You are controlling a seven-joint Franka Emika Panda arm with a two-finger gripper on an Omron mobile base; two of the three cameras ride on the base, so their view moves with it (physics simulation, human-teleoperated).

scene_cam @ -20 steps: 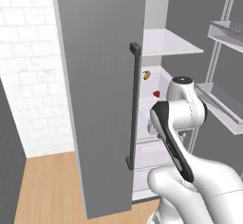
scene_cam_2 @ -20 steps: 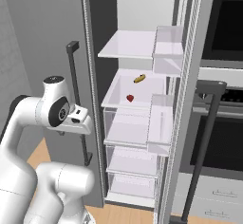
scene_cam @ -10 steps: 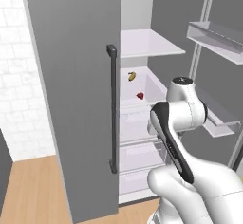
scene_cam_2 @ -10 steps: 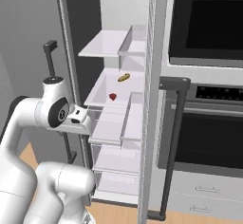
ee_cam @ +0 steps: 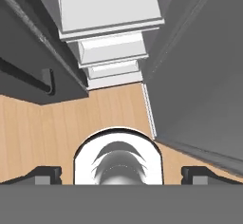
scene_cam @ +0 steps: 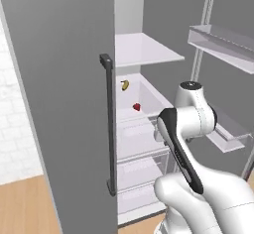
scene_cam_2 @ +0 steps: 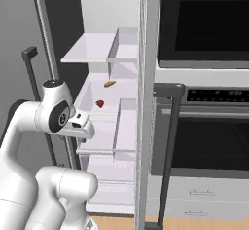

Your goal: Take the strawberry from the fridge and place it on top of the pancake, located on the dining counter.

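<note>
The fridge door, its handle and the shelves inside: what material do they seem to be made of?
The fridge door looks like matte grey painted metal, flat and without shine. Its handle looks like dark metal or plastic, a plain bar. The shelves look like white, slightly translucent plastic or glass; which one is unclear.

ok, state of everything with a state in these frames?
fridge: door open, shelves exposed
strawberry: on middle shelf, untouched
banana: same shelf, further back
oven: door shut
end effector: open, empty, pointing at the floor
</note>
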